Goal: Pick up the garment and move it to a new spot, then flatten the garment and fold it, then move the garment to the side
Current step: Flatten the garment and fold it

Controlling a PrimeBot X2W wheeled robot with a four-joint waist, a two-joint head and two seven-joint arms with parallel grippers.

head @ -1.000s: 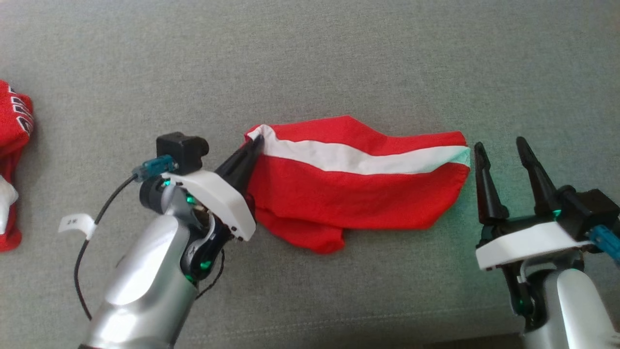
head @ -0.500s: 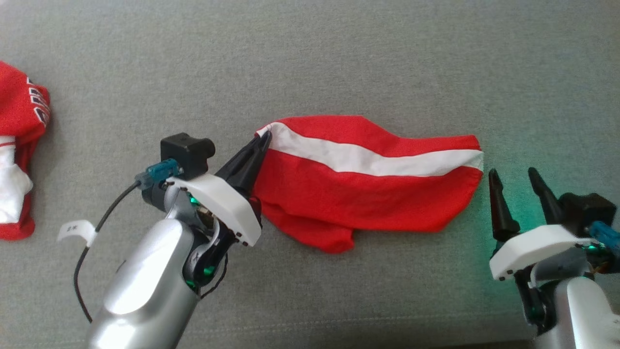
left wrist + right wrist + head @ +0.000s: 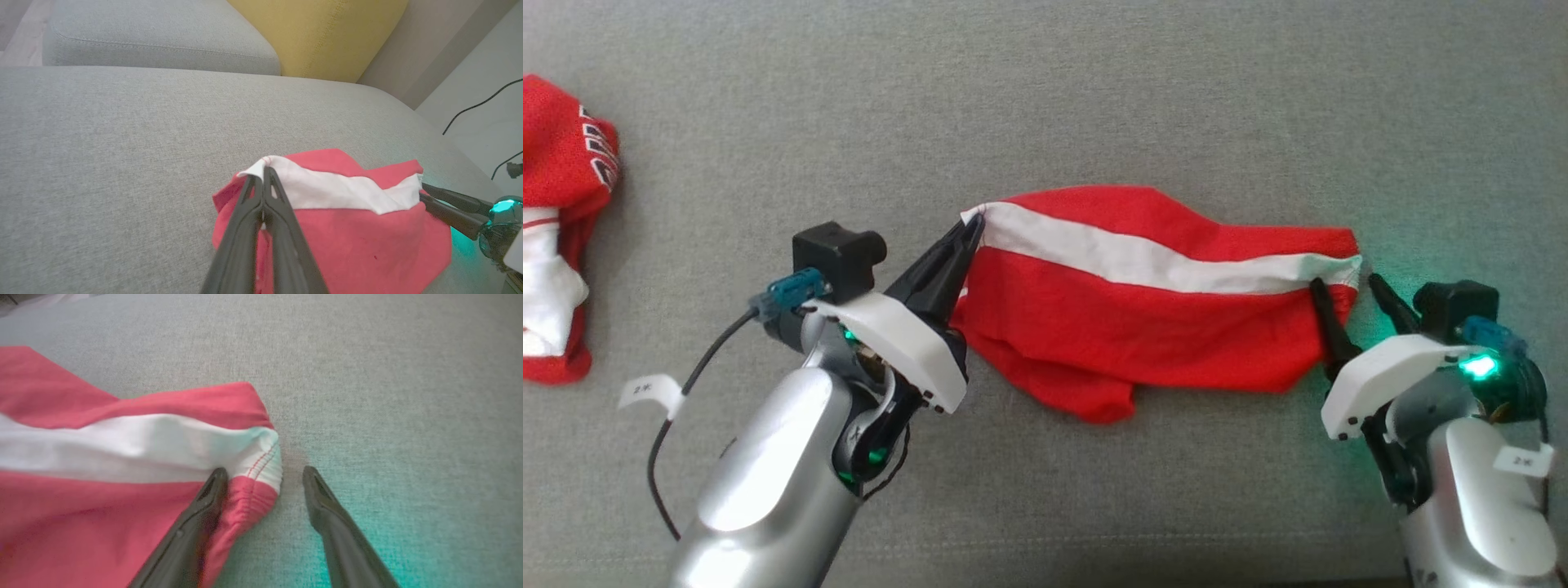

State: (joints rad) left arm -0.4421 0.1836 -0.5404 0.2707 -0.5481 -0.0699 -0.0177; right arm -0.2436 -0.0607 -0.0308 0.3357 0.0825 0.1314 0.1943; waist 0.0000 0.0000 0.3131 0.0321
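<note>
The garment (image 3: 1143, 327) is red with a white stripe and lies stretched left to right on the grey sofa cushion (image 3: 1045, 98). My left gripper (image 3: 972, 233) is shut on its left corner, pinching the end of the white stripe (image 3: 318, 190); the left wrist view shows the left gripper (image 3: 263, 173) closed on that cloth. My right gripper (image 3: 1343, 282) is open at the right corner. In the right wrist view the right gripper (image 3: 264, 470) straddles the hem: one finger (image 3: 204, 510) rests on the red cloth (image 3: 102, 514), the other on bare cushion.
A second red and white garment (image 3: 560, 229) lies bunched at the cushion's far left. A yellow back cushion (image 3: 327, 36) and another grey seat cushion (image 3: 155, 36) stand behind. The cushion's front seam (image 3: 1045, 543) runs close under both arms.
The head camera has shifted a little. My right gripper has moved in to the garment's right corner, so its fingers now straddle the hem. The left gripper stays shut on the left corner.
</note>
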